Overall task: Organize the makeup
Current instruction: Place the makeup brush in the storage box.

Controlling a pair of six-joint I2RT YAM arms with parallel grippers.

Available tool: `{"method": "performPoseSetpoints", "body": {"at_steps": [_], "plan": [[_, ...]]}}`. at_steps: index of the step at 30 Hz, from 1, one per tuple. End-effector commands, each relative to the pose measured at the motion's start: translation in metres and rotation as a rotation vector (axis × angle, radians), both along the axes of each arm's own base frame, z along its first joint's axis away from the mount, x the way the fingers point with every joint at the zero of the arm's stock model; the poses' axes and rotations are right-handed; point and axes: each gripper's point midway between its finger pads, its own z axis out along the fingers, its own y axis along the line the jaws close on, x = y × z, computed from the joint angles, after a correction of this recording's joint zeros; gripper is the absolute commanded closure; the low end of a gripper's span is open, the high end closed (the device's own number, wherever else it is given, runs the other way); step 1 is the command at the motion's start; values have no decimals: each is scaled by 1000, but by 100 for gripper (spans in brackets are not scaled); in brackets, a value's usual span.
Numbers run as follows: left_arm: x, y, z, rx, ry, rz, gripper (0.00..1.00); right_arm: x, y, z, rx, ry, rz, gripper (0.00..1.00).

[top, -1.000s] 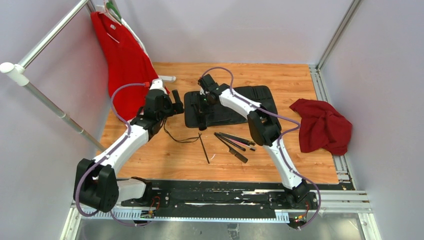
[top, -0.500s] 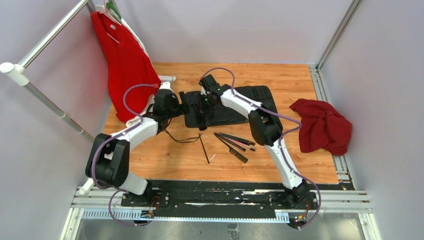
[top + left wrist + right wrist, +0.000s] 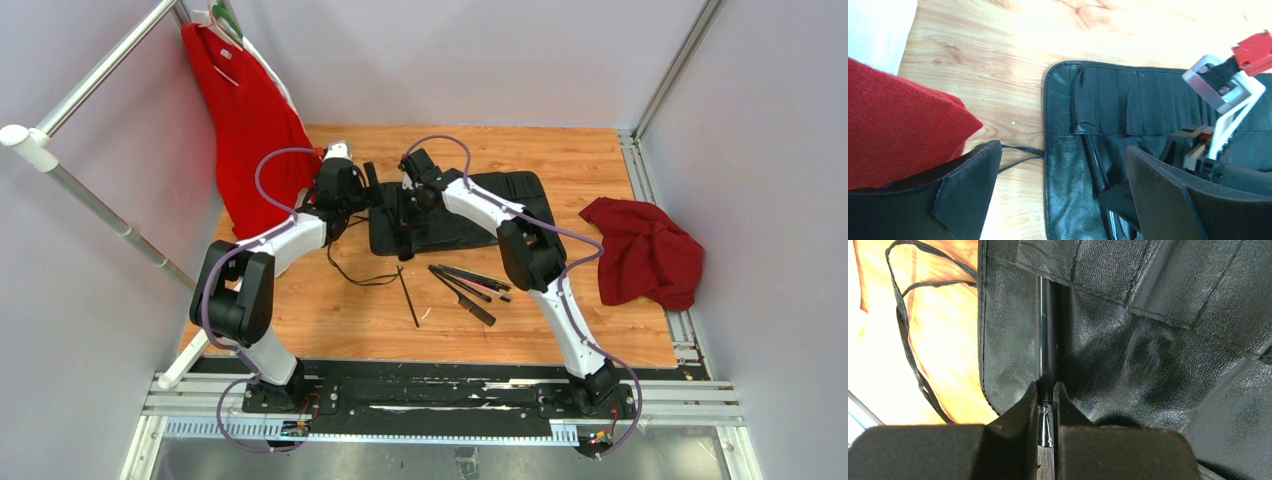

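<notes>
Where the wooden tabletop ends, pale grey walls close the place on three sides, and a metal rail at the left carries one hanging red garment. One dark red cloth lies crumpled at the right edge of the tabletop. At the far middle, one long black case is spread flat, with a row of narrow pockets along it. One black brush has its far end tucked under the pocket band close to the left end of the case, and the rest of its handle lies on the lining. The right fingers are pressed on this handle, pinching it from both sides. The left fingers are spread wide and hold nothing; they hang over the left border of the case, beside the garment. One thin black cord makes loops on the wood just in front of the case. Nearer to the arm bases, a bundle of loose tools lies fanned, about four, though they overlap and I cannot count them surely. One single thin stick lies apart, to their left.
</notes>
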Motion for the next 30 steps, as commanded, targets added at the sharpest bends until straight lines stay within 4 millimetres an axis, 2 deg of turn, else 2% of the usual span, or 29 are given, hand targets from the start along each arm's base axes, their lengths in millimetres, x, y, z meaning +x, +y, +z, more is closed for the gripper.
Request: {"method": "performPoseSetpoints", "body": {"at_steps": [1,6,10,20,26,30], "plan": [[3,15,-14,86,48,41,2,-7,-24,-28,-85,58,-8,99],[-10,6,-31,53,92,-17,2,-4,-25,-27,-81,54,-10,99],[-24,-2,-31,27,89,-79,2,-4,-27,-28,-82,57,-12,99],[-51,26,-37,200,161,-17,2,-3,-27,-30,-81,59,-11,99],[-57,27,-42,397,192,11,2,-2,-28,-32,-82,62,-14,99],[-59,24,-48,448,192,18,2,-1,-29,-33,-81,62,-16,99]]}}
